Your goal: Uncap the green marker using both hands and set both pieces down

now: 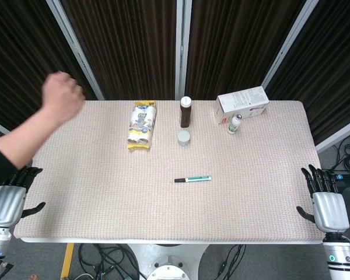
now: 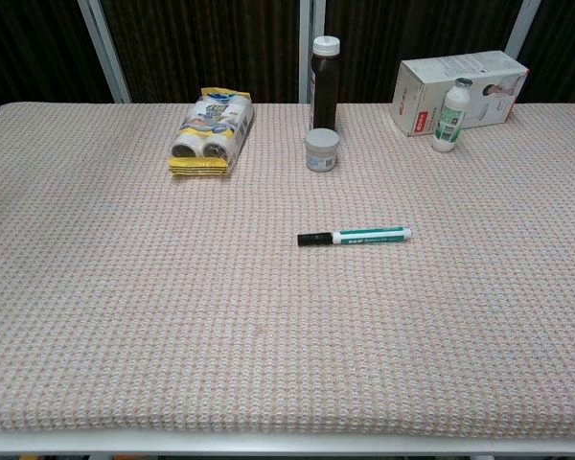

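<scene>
Left robot hand [image 1: 11,195], right robot hand [image 1: 326,201] spread at table [image 1: 76,192] edges — capped green marker [image 1: 193,179] mid-table.

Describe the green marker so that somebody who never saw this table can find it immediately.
Start at the dark bottle standing at the table's far edge, then come toward the near edge, past the small grey jar. The green marker lies flat there, alone on the mat; it is the only thin white-and-green stick, with a black cap.
</scene>
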